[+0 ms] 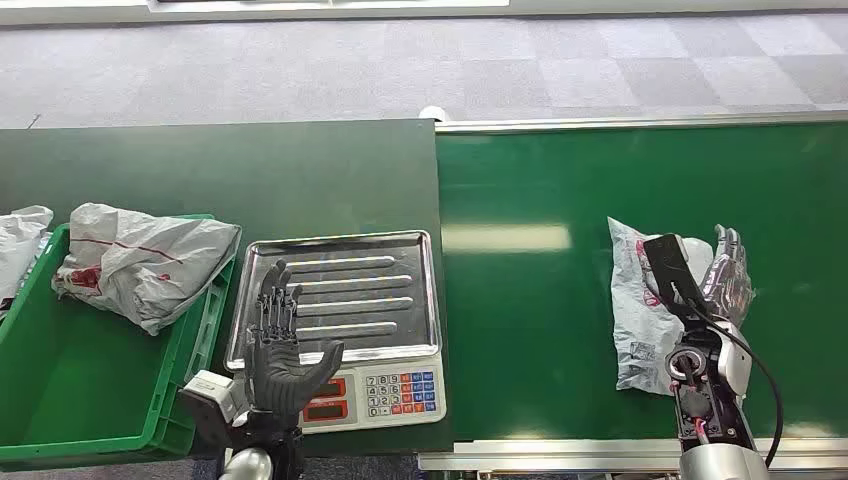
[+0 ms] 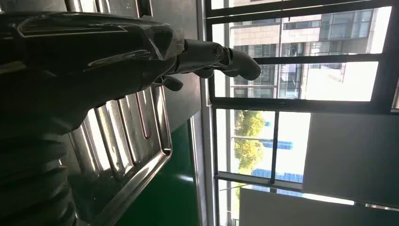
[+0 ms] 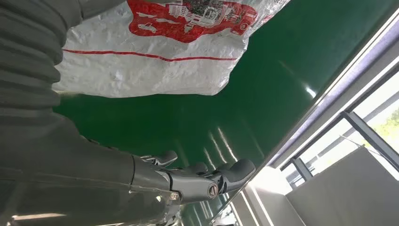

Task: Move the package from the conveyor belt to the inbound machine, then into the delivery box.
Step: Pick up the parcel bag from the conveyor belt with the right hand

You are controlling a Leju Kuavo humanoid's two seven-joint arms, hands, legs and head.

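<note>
A crumpled white package (image 1: 640, 310) with red print lies on the green conveyor belt (image 1: 530, 300). My right hand (image 1: 727, 272) hovers at the package's right edge with its fingers stretched out and nothing in them. In the right wrist view the package (image 3: 155, 52) lies beside the hand (image 3: 197, 181), which is above bare belt. The inbound machine is a scale with a steel tray (image 1: 400, 250) and a keypad (image 1: 400, 392). My left hand (image 1: 280, 345) is open, fingers spread, over the tray's front left corner. The left wrist view has that hand (image 2: 141, 56) above the ribbed tray (image 2: 127, 141).
A green delivery box (image 1: 90, 400) stands at the left and holds another white package (image 1: 140, 262). A further white bag (image 1: 20, 240) lies past the box's left wall. A dark green table (image 1: 200, 170) carries the scale. The belt's metal rail (image 1: 640, 122) runs along the far side.
</note>
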